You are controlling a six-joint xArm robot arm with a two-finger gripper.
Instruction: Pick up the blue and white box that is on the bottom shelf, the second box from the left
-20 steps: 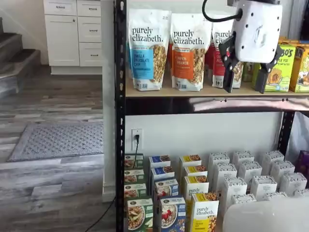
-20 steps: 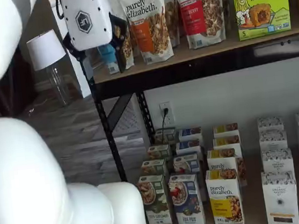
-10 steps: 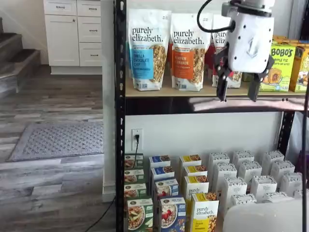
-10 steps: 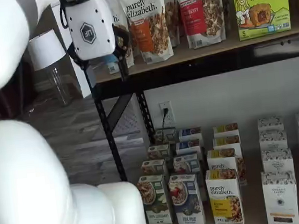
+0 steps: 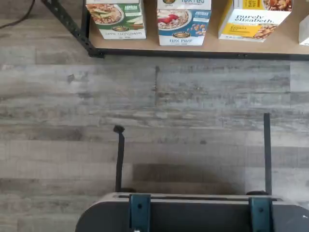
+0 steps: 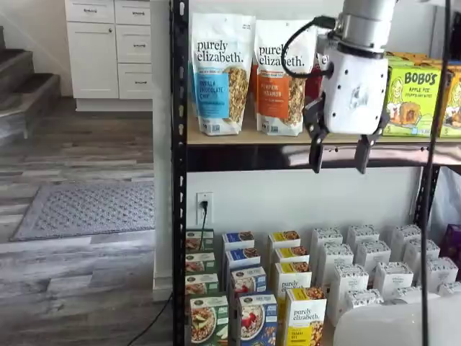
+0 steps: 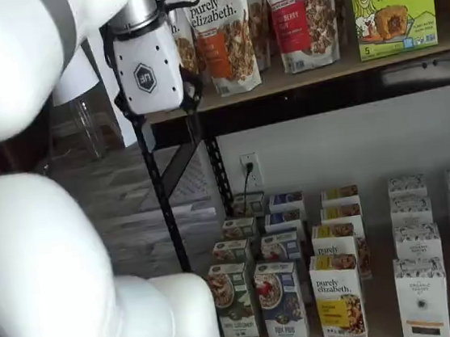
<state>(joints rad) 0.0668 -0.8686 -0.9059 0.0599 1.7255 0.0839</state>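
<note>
The blue and white box (image 6: pixel 257 319) stands at the front of the bottom shelf (image 7: pixel 381 313), between a green-trimmed box (image 6: pixel 207 319) and a yellow "purely elizabeth" box (image 6: pixel 305 324). In both shelf views more boxes of its kind stand in a row behind it (image 7: pixel 281 302). The wrist view shows its face (image 5: pixel 183 21) at the shelf's front edge (image 5: pixel 193 49), with bare floor before it. My gripper (image 6: pixel 338 160) hangs well above, in front of the upper board's edge, fingers pointing down, open, with nothing between them. It also shows by the rack's post (image 7: pixel 167 120).
Granola bags (image 6: pixel 222 72) and Bobo's boxes (image 6: pixel 410 101) line the tan upper board. White cartons (image 6: pixel 374 263) fill the bottom shelf's right side. A black post (image 6: pixel 178 180) bounds the rack on the left. My arm's white links (image 7: pixel 49 262) fill the foreground. Grey wood floor (image 5: pixel 154 111) lies below.
The gripper has come down and to the left, from in front of the bags to the level of the upper board's edge. Its fingers have stayed open.
</note>
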